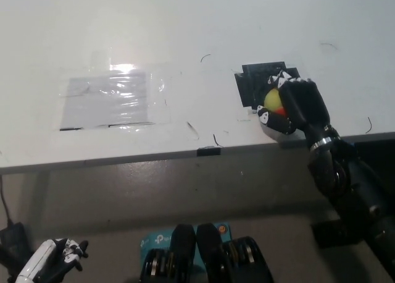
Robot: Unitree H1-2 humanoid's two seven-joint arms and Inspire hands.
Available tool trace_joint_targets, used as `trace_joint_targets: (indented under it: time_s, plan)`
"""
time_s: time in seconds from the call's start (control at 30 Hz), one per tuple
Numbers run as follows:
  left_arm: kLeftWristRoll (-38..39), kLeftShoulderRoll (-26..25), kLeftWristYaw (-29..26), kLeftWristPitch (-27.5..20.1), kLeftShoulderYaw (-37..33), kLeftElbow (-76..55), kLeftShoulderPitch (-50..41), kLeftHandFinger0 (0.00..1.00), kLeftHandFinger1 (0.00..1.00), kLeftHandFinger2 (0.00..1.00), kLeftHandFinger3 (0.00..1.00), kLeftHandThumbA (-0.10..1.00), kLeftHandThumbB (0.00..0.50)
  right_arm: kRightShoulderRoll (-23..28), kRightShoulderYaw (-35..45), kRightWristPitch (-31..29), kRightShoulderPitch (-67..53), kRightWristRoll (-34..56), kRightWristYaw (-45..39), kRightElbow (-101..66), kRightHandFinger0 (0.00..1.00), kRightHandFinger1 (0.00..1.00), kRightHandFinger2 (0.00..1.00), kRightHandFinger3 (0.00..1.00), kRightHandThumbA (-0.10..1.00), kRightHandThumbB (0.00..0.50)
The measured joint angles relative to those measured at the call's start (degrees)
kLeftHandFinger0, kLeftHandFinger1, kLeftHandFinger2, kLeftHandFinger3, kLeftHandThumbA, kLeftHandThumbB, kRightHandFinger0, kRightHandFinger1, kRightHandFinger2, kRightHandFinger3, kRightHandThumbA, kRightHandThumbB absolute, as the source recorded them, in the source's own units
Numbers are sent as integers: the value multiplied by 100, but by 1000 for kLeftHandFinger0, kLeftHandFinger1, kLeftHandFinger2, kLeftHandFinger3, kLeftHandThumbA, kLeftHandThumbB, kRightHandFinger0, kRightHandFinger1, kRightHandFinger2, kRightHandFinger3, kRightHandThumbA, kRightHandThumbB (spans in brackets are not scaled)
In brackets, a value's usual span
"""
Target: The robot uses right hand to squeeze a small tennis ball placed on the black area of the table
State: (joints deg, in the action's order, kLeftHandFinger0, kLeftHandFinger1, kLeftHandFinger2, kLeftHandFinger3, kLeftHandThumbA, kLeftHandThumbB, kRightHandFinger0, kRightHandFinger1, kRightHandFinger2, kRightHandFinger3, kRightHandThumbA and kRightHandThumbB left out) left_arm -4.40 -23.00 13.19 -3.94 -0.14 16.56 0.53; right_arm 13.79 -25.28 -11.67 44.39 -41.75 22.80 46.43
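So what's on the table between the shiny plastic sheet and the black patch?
In the head view, only bare white table with faint dark scuff marks between the plastic sheet and black patch.

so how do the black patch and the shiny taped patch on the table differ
The black patch is dark and matte; the shiny taped patch is grey and glares under the light. The black patch lies at the table's right and looks smaller, partly covered by the right robot hand closed on the tennis ball; the taped patch lies left, uncovered. Both lie flat.
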Motion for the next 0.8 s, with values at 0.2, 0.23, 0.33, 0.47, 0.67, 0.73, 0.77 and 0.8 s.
trace_joint_targets:
  time_s: [0.2, 0.23, 0.33, 0.47, 0.67, 0.73, 0.77, 0.8]
  plan:
    - [-3, 0, -1, 0, -1, 1, -13, 135, 111, 310, 388, 646, 470, -8, -63, 356, 197, -65, -317, 260, 283, 566, 692, 901, -100, 49]
    - [-3, 1, -1, 0, -2, 1, -22, 149, 104, 295, 380, 634, 474, -14, -89, 432, 205, -78, -375, 309, 279, 552, 679, 931, -100, 67]
    - [-4, 4, -1, 3, -2, -5, -47, 131, 94, 295, 381, 640, 468, -32, -162, 609, 206, -94, -502, 432, 327, 611, 760, 1000, -100, 72]
    - [-5, 4, -1, 3, -3, -12, -53, 109, 79, 282, 382, 635, 461, -35, -273, 820, 256, -135, -620, 437, 740, 1000, 1000, 1000, 41, 81]
    - [-5, 5, -1, 6, -1, -11, -53, 131, 84, 270, 386, 640, 489, -52, -277, 1152, 297, -178, -863, 328, 1000, 1000, 1000, 1000, 361, 298]
    - [-5, 6, -1, 9, -1, -11, -50, 143, 86, 273, 385, 655, 483, -79, -250, 1296, 290, -181, -916, 261, 1000, 1000, 1000, 1000, 555, 396]
    - [-5, 6, -1, 9, -1, -11, -49, 143, 92, 289, 385, 668, 493, -80, -250, 1311, 289, -181, -930, 254, 1000, 1000, 1000, 1000, 613, 447]
    - [-9, 5, -2, 12, -3, -11, -50, 151, 95, 291, 393, 660, 496, -92, -251, 1485, 275, -198, -1028, 136, 1000, 1000, 1000, 1000, 660, 498]
